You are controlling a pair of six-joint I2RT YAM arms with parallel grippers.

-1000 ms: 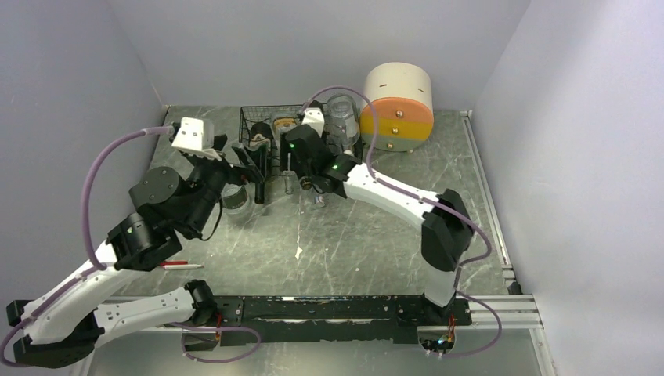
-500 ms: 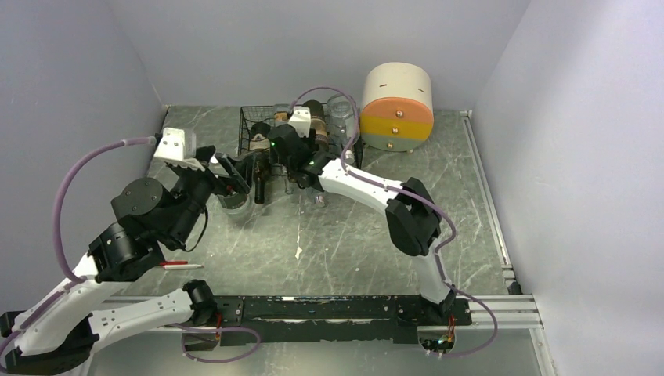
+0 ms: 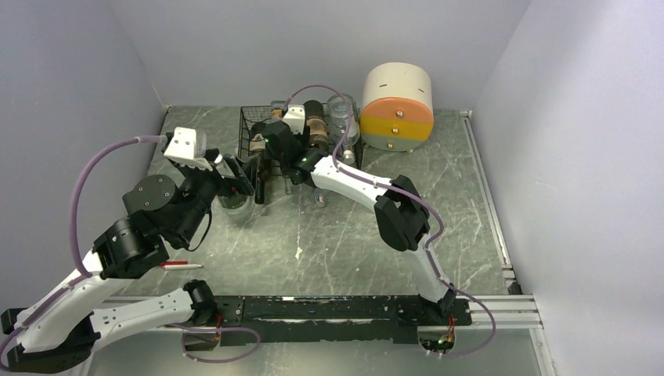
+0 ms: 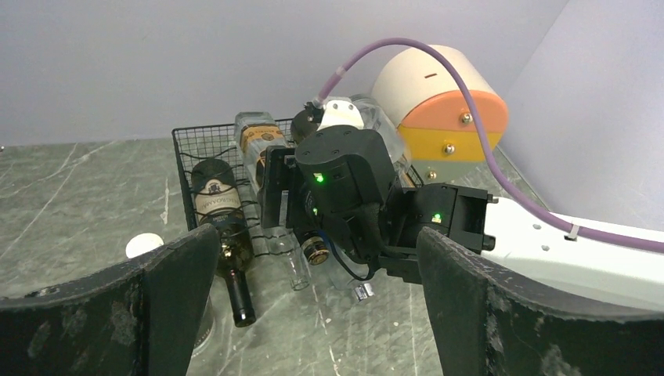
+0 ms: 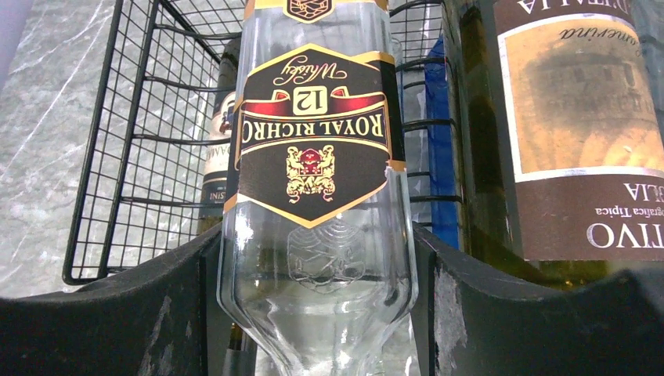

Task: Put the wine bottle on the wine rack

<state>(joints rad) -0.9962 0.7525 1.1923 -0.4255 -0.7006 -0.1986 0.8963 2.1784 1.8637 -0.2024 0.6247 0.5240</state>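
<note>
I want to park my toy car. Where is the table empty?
The table is bare between the two arms, nearer than the wine rack, and between the right arm and the drawer unit. Crowded at the rack: bottles, left fingers, right fingers gripping a clear bottle.

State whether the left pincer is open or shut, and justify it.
Open. The left pincer holds nothing; its fingers stand wide apart in the left wrist view.
</note>
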